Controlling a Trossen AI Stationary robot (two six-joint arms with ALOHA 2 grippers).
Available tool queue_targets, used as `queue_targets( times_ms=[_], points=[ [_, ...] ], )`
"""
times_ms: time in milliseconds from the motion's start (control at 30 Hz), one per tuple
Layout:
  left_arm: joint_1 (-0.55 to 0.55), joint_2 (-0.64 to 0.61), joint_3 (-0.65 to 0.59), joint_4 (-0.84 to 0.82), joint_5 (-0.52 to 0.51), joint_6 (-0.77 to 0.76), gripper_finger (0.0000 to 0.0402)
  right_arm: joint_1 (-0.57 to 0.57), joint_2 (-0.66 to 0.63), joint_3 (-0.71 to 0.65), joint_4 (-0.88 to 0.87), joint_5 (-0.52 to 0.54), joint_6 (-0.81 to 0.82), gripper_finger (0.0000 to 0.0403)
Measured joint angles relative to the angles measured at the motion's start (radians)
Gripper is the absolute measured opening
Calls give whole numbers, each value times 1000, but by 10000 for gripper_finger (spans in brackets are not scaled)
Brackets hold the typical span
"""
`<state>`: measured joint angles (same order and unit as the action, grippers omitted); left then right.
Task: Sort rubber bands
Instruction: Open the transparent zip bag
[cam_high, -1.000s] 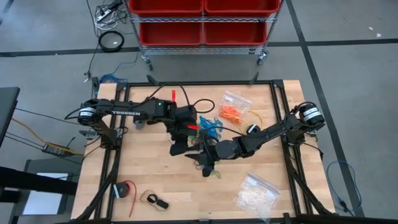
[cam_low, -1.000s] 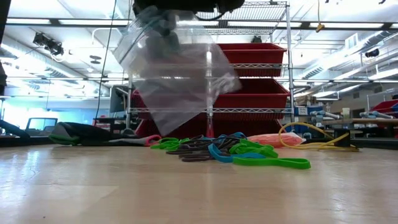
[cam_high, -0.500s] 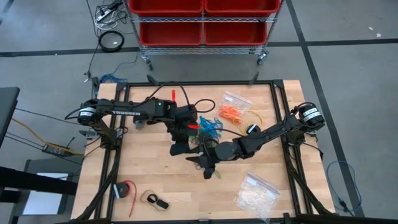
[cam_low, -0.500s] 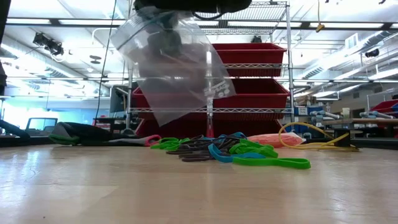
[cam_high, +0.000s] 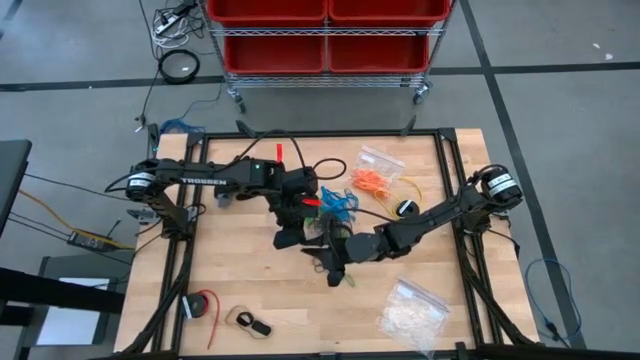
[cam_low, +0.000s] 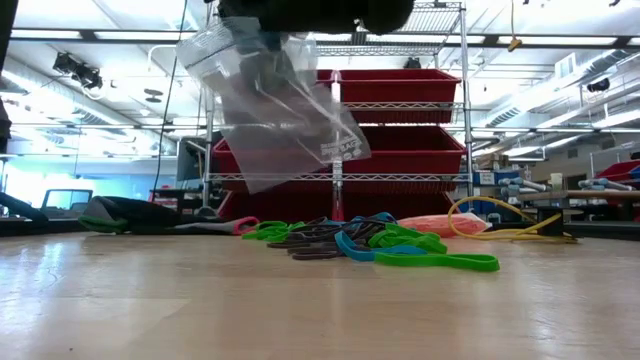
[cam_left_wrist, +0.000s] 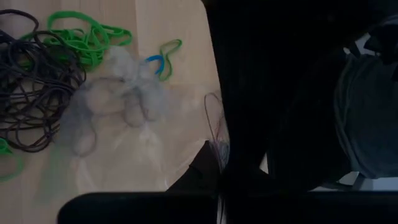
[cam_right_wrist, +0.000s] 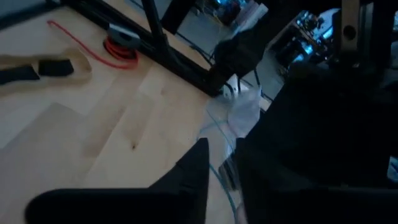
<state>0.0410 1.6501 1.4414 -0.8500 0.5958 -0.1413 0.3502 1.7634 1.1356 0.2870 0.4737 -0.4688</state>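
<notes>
Low view – clear bag (cam_low: 285, 105) hangs above rubber bands (cam_low: 375, 245) (contents unclear)

Table centre crowded: both arms converge there, left gripper (cam_high: 292, 236) and right gripper (cam_high: 335, 262) close together, clear bag (cam_low: 270, 105) hanging between them above wood. Rubber bands (cam_low: 375, 245) heaped just behind, orange bundle (cam_high: 374, 181) and yellow cable (cam_low: 505, 232) beyond. Bag of whitish pieces (cam_high: 411, 311) blocks near right corner; red cord (cam_high: 205, 305) and black strap (cam_high: 254, 324) near left. Open wood (cam_high: 450, 280) along near edge between these, also left of centre
</notes>
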Motion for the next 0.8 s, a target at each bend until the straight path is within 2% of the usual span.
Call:
queue_targets(
  times_ms=[133, 467, 800],
  points=[
    [0, 0, 13, -27, -19, 10, 5, 6, 0, 0, -39, 20, 6, 8],
    [17, -5, 58, -36, -27, 36, 5, 10, 2, -4, -104, 75, 72, 1],
    [16, -6, 58, -52, -70, 27, 5, 29, 2, -4, -73, 168, -17, 11]
  ],
)
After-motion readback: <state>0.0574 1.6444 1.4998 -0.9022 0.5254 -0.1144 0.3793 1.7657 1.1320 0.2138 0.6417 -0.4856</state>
